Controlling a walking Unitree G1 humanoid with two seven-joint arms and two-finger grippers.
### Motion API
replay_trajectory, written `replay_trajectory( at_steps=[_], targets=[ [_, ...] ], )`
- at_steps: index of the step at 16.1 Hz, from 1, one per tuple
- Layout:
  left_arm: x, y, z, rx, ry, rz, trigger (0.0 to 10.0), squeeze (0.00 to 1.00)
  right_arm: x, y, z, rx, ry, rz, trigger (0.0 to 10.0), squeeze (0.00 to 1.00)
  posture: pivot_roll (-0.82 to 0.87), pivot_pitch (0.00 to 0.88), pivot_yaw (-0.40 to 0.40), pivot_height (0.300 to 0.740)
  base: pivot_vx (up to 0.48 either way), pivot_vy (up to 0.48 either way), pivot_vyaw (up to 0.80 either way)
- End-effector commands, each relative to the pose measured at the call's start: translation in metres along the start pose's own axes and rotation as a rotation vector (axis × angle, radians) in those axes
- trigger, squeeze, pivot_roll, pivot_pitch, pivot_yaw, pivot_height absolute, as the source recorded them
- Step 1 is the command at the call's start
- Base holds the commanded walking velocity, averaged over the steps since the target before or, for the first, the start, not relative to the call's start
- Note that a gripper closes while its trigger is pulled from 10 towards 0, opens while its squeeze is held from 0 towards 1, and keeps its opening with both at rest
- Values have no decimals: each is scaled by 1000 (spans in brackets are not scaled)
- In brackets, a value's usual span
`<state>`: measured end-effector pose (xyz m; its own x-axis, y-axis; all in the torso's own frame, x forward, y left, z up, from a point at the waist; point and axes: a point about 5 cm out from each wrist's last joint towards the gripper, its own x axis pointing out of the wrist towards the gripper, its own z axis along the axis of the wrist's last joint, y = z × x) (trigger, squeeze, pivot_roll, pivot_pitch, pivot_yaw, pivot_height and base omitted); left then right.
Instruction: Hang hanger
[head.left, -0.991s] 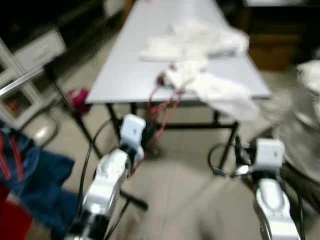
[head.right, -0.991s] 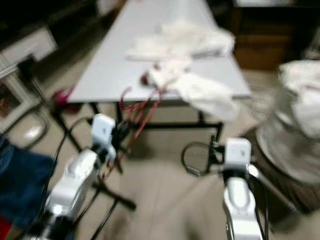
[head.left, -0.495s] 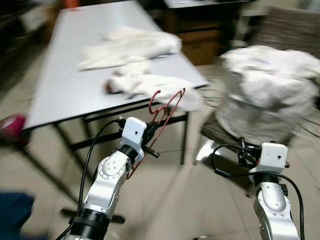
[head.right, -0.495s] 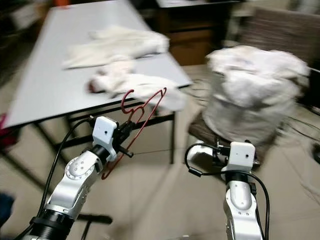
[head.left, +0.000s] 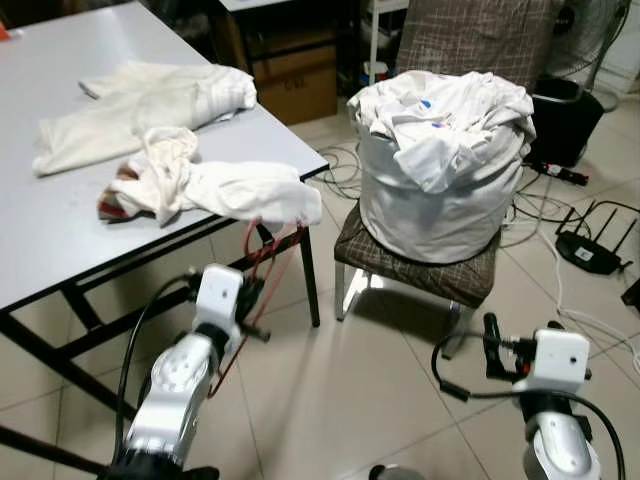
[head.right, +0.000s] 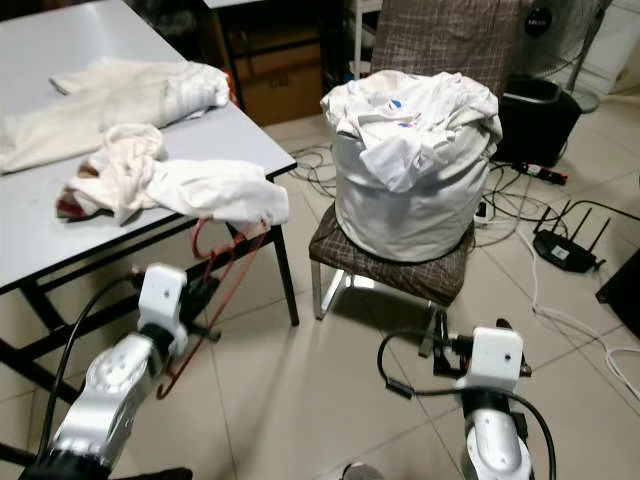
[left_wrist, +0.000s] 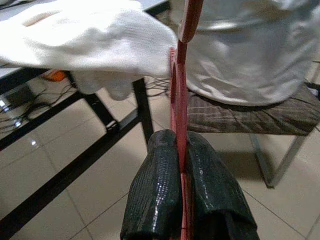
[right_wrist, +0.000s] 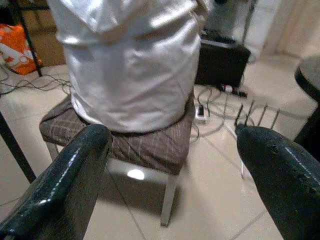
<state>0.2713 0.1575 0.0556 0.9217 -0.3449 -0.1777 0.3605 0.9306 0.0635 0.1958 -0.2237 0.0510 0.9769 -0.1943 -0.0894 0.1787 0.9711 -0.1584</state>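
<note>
- Beside the table's near corner, the left gripper (left_wrist: 184, 165) is clamped on a red hanger (head.left: 262, 262), its two fingers (left_wrist: 159, 195) pinching the thin rod between them.
- Held low, the hanger points up toward the table (head.left: 60, 245) edge, its upper part reaching just under a white cloth (head.left: 215, 188) that droops over the corner.
- It looks like thin wire or slim plastic: light, fairly stiff, and likely smooth, so it could swivel or slip in a pinch this narrow.
- A hold on a straight run of the rod, as now, seems sound, since it leaves the hook free; the hook itself is hard to make out against the cloth.
- Snagging is the likely risk, as the top sits so near the hanging cloth and the black table leg (left_wrist: 145, 117).
- No rail or rod to hang it on can be made out from here.
- On the other side, the right gripper (right_wrist: 175, 165) hangs idle with its fingers wide apart, holding nothing.
- Ahead of it, a chair (head.right: 395, 265) carries a full white laundry bag (head.right: 410, 150), and cables trail over the tiled floor (head.right: 330, 380).
</note>
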Motion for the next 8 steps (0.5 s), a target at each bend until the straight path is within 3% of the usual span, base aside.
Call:
replay_trajectory(
  at_steps=[1, 3, 5, 8],
  targets=[
    [1, 0, 15, 56, -61, -24, 10000, 0, -1, 5, 8, -17, -42, 33, 10000, 0, -146, 0, 113, 740, 0, 0, -738],
    [7, -9, 29, 29, -124, -54, 10000, 0, -5, -1, 5, -55, -33, -2, 10000, 0, -148, 0, 115, 740, 0, 0, -725],
    [13, -19, 43, 5, -182, -85, 10000, 0, 9, -1, 13, -40, -63, -16, 10000, 0, -157, 0, 127, 740, 0, -480, 0],
    [13, -22, 49, -3, -216, -102, 10000, 0, 19, 1, 20, -30, -86, -27, 10000, 0, -158, 0, 132, 740, 86, -424, 0]
  ],
)
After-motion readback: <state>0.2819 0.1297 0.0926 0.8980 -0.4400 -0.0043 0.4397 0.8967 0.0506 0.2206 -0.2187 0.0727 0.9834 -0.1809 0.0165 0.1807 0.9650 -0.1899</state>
